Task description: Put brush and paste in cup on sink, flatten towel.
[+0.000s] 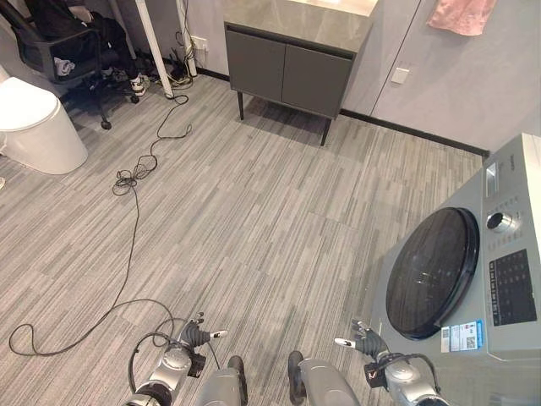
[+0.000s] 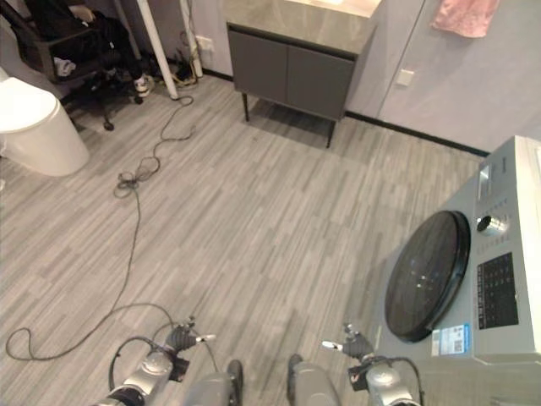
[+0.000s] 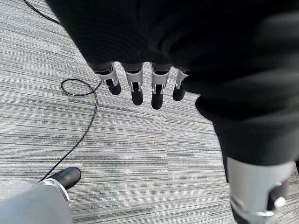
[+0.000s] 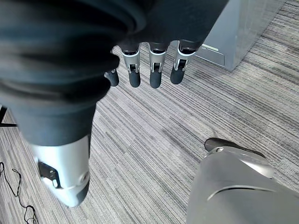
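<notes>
Both hands low over the grey floor (image 1: 254, 211), fingers relaxed, holding nothing: left hand (image 1: 196, 335), right hand (image 1: 365, 341). Sink cabinet (image 1: 292, 72) far ahead, pink towel (image 1: 461, 15) hanging on wall beside it. Washing machine (image 1: 473, 271) at right.

One towel (image 1: 461, 15), one vanity cabinet (image 1: 290, 72), one washing machine (image 1: 473, 279), one toilet (image 1: 34, 125).

Pink towel (image 2: 463, 17) to the right of grey vanity (image 2: 292, 72)
</notes>
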Controlling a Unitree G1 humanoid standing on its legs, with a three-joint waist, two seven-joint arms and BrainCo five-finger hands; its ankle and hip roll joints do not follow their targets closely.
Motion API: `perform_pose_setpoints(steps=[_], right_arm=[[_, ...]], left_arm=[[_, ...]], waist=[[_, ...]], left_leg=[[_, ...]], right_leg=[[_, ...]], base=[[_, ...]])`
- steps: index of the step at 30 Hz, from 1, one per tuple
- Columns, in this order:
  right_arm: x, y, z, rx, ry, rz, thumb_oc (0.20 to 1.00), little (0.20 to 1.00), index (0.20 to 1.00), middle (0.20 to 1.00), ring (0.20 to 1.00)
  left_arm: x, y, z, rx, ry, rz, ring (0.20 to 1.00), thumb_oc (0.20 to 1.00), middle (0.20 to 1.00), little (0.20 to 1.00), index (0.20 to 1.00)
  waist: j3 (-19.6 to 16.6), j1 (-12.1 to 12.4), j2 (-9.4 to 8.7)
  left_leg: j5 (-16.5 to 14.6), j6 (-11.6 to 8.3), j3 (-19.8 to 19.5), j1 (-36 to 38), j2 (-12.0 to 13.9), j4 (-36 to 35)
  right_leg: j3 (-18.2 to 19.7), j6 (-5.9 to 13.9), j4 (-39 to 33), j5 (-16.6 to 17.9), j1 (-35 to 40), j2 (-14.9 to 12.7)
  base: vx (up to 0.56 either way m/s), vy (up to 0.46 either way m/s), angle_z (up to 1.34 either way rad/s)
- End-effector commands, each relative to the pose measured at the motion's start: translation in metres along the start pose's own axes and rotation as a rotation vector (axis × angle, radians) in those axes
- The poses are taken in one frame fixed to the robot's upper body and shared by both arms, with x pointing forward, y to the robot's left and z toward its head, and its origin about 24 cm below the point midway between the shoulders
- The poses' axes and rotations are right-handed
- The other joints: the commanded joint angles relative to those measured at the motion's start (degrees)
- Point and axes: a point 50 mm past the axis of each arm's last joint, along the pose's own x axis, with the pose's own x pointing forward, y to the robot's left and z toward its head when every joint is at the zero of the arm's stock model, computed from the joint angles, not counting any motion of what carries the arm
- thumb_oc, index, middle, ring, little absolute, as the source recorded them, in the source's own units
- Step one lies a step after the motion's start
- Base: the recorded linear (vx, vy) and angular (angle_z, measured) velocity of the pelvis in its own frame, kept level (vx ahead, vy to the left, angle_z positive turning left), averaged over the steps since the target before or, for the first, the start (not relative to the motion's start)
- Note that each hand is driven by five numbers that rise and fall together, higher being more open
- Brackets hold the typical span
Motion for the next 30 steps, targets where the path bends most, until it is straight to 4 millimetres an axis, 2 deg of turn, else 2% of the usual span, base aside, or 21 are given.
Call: perform_pose_setpoints(steps=[1, 2, 3, 4, 8, 10, 11, 13, 15, 17, 18, 19, 20, 22, 23, 25, 26, 27, 28, 29, 30], right_arm=[[0.000, -0.005, 0.009, 0.060, -0.064, -0.034, 1.000, 1.000, 1.000, 1.000, 1.000], [0.001, -0.004, 0.007, 0.064, -0.053, -0.034, 1.000, 1.000, 1.000, 1.000, 1.000], [-0.002, -0.002, -0.011, 0.107, 0.022, -0.060, 1.000, 1.000, 1.000, 1.000, 1.000], [0.000, 0.002, -0.012, 0.103, 0.044, -0.049, 1.000, 1.000, 1.000, 1.000, 1.000], [0.008, 0.001, 0.002, 0.063, 0.031, -0.049, 1.000, 1.000, 1.000, 1.000, 1.000], [0.009, 0.001, 0.009, 0.065, 0.010, -0.048, 1.000, 1.000, 1.000, 1.000, 1.000], [0.010, -0.001, 0.011, 0.058, 0.003, -0.058, 1.000, 1.000, 1.000, 1.000, 1.000], [0.010, -0.003, 0.017, 0.054, -0.019, -0.072, 1.000, 1.000, 1.000, 1.000, 1.000], [0.011, -0.001, 0.029, 0.087, -0.080, -0.069, 1.000, 1.000, 1.000, 1.000, 1.000], [0.011, 0.001, 0.032, 0.083, -0.091, -0.054, 1.000, 1.000, 1.000, 1.000, 1.000], [0.012, 0.001, 0.034, 0.074, -0.097, -0.049, 1.000, 1.000, 1.000, 1.000, 1.000], [0.012, -0.001, 0.037, 0.061, -0.106, -0.051, 1.000, 1.000, 1.000, 1.000, 1.000], [0.012, -0.002, 0.037, 0.059, -0.105, -0.060, 1.000, 1.000, 1.000, 1.000, 1.000], [0.012, -0.005, 0.036, 0.066, -0.100, -0.074, 1.000, 1.000, 1.000, 1.000, 1.000], [0.012, -0.004, 0.036, 0.068, -0.100, -0.074, 1.000, 1.000, 1.000, 1.000, 1.000], [0.009, -0.004, 0.031, 0.066, -0.092, -0.069, 1.000, 1.000, 1.000, 1.000, 1.000], [0.009, -0.004, 0.031, 0.065, -0.091, -0.070, 1.000, 1.000, 1.000, 1.000, 1.000], [0.005, -0.008, 0.018, 0.067, -0.059, -0.082, 1.000, 1.000, 1.000, 1.000, 1.000], [0.003, -0.010, 0.013, 0.063, -0.044, -0.089, 1.000, 1.000, 1.000, 1.000, 1.000], [0.002, -0.012, 0.009, 0.042, -0.033, -0.087, 1.000, 1.000, 1.000, 1.000, 1.000], [0.000, -0.015, 0.007, 0.023, -0.026, -0.091, 1.000, 1.000, 1.000, 1.000, 1.000]], left_arm=[[-0.002, 0.003, -0.001, -0.046, -0.034, 0.027, 1.000, 1.000, 1.000, 1.000, 1.000], [-0.003, 0.002, -0.002, -0.053, -0.032, 0.023, 1.000, 1.000, 1.000, 1.000, 1.000], [-0.007, -0.005, -0.016, -0.078, 0.006, 0.001, 1.000, 1.000, 1.000, 1.000, 1.000], [-0.009, -0.010, -0.021, -0.059, 0.026, -0.019, 1.000, 1.000, 1.000, 1.000, 1.000], [-0.008, -0.015, -0.017, -0.054, 0.016, -0.029, 1.000, 1.000, 1.000, 1.000, 1.000], [-0.008, -0.014, -0.016, -0.051, 0.008, -0.025, 1.000, 1.000, 1.000, 1.000, 1.000], [-0.008, -0.013, -0.016, -0.048, 0.008, -0.023, 1.000, 1.000, 1.000, 1.000, 1.000], [-0.007, -0.013, -0.015, -0.033, 0.007, -0.024, 1.000, 1.000, 1.000, 1.000, 1.000], [-0.007, -0.012, -0.012, 0.002, -0.001, -0.031, 1.000, 1.000, 1.000, 1.000, 1.000], [-0.006, -0.014, -0.011, 0.052, 0.001, -0.050, 1.000, 1.000, 1.000, 1.000, 1.000], [-0.005, -0.013, -0.011, 0.056, 0.003, -0.043, 1.000, 1.000, 1.000, 1.000, 1.000], [-0.004, -0.012, -0.010, 0.044, 0.008, -0.034, 1.000, 1.000, 1.000, 1.000, 1.000], [-0.004, -0.014, -0.009, 0.036, 0.008, -0.038, 1.000, 1.000, 1.000, 1.000, 1.000], [-0.002, -0.015, -0.005, 0.026, 0.005, -0.032, 1.000, 1.000, 1.000, 1.000, 1.000], [-0.001, -0.015, -0.002, 0.026, -0.002, -0.033, 1.000, 1.000, 1.000, 1.000, 1.000], [-0.001, -0.016, -0.001, 0.034, -0.007, -0.038, 1.000, 1.000, 1.000, 1.000, 1.000], [-0.001, -0.016, -0.001, 0.033, -0.007, -0.039, 1.000, 1.000, 1.000, 1.000, 1.000], [-0.002, -0.019, -0.004, 0.053, 0.004, -0.052, 1.000, 1.000, 1.000, 1.000, 1.000], [-0.003, -0.021, -0.007, 0.052, 0.016, -0.059, 1.000, 1.000, 1.000, 1.000, 1.000], [-0.004, -0.023, -0.012, 0.022, 0.043, -0.051, 1.000, 1.000, 1.000, 1.000, 1.000], [-0.005, -0.028, -0.013, 0.018, 0.043, -0.063, 1.000, 1.000, 1.000, 1.000, 1.000]], waist=[[-2.92, -0.30, -0.05], [-2.88, -0.22, -0.06], [-3.12, -0.23, -0.13], [-3.51, -0.02, 0.59], [-3.62, 0.95, 2.42], [-3.57, 1.12, 3.04], [-3.40, 1.04, 3.20], [-2.72, 0.41, 3.31], [-1.60, -0.60, 3.46], [-1.81, -1.84, 3.45], [-1.85, -2.20, 3.44], [-2.41, -2.67, 2.79], [-2.46, -3.32, 2.79], [-2.17, -4.67, 2.90], [-2.25, -5.21, 2.80], [-2.25, -6.38, 3.50], [-2.18, -6.43, 3.59], [-3.68, -8.22, 3.95], [-4.32, -8.43, 4.08], [-5.47, -8.88, 4.94], [-5.85, -9.30, 5.77]], left_leg=[[-4.98, -0.07, 1.84, 0.76, -1.19, 5.79], [-5.31, 0.14, 1.93, 1.11, -1.27, 5.92], [-5.77, 0.50, 2.87, 3.67, -1.60, 4.48], [-4.21, 0.97, 3.69, 6.27, -2.50, 0.46], [-2.81, 1.80, 5.00, 8.00, -4.30, -4.41], [-2.72, 2.62, 4.42, 8.67, -5.09, -5.81], [-2.73, 3.46, 4.07, 9.28, -5.88, -6.48], [-2.55, 4.39, 3.16, 10.82, -6.83, -7.91], [-2.44, 4.79, 2.65, 12.66, -6.47, -9.85], [-2.76, 4.88, 2.23, 14.44, -6.54, -12.20], [-3.05, 4.84, 2.43, 15.46, -6.73, -13.09], [-3.64, 4.62, 2.52, 17.13, -7.42, -14.47], [-4.07, 4.27, 1.76, 18.30, -7.45, -15.30], [-4.76, 3.56, 0.27, 21.50, -7.40, -16.48], [-4.77, 2.89, -0.26, 22.67, -7.19, -16.94], [-5.07, 1.64, -2.02, 25.87, -5.74, -18.43], [-5.08, 1.62, -2.07, 26.00, -5.64, -18.48], [-4.23, 0.34, -4.04, 29.32, -4.42, -19.10], [-3.73, -0.10, -4.35, 29.58, -3.98, -18.58], [-0.38, -1.43, -4.79, 29.83, -2.77, -17.03], [4.30, -2.96, -5.16, 28.16, -1.65, -12.64]], right_leg=[[1.63, 3.25, 0.10, 2.35, 0.59, -0.20], [1.70, 3.12, 0.21, 2.15, 0.79, -0.14], [1.89, 3.44, -2.19, 2.57, 3.13, -0.41], [3.32, 4.08, -6.92, 4.47, 5.36, -0.75], [6.31, 5.48, -10.48, 6.75, 5.82, -1.76], [7.42, 6.20, -8.21, 7.80, 4.34, -2.17], [8.59, 6.68, -4.75, 9.97, 2.99, -2.69], [10.29, 6.09, 1.30, 14.47, 0.41, -2.63], [10.95, 5.57, 5.79, 14.70, -2.73, -0.75], [10.49, 5.59, 3.78, 13.38, -5.83, 1.40], [9.34, 5.71, 1.45, 13.46, -6.96, 1.44], [7.77, 6.22, -5.88, 14.32, -8.37, 0.41], [7.35, 6.78, -9.97, 15.31, -8.27, 0.37], [8.55, 7.69, -18.43, 18.42, -8.91, 1.39], [8.93, 8.15, -21.75, 19.76, -10.25, 0.75], [9.40, 8.62, -23.98, 20.77, -11.21, 0.71], [9.30, 8.60, -23.99, 20.74, -11.08, 0.75], [12.59, 8.12, -21.44, 21.58, -10.08, 3.01], [12.51, 7.63, -21.19, 21.97, -9.56, 3.35], [11.95, 6.59, -19.95, 21.85, -9.27, 5.04], [11.49, 5.53, -19.82, 21.30, -8.03, 6.14]], base=[[0.04, 0.005, 0.03], [0.16, 0.089, 0.01], [0.24, 0.233, -0.04], [0.25, 0.321, -0.11], [0.11, 0.248, -0.37], [0.09, 0.175, -0.27], [0.11, 0.181, -0.09], [0.12, 0.160, 0.07], [0.15, 0.116, 0.04], [0.23, 0.057, 0.01], [0.33, 0.003, -0.03], [0.37, -0.024, -0.01], [0.42, -0.060, 0.06], [0.44, -0.082, 0.21], [0.31, -0.068, 0.28], [0.38, -0.129, 0.23], [0.67, -0.283, 0.47], [0.51, -0.245, 0.56], [0.70, -0.342, 0.97], [0.47, -0.260, 1.05], [0.48, -0.302, 0.85]])
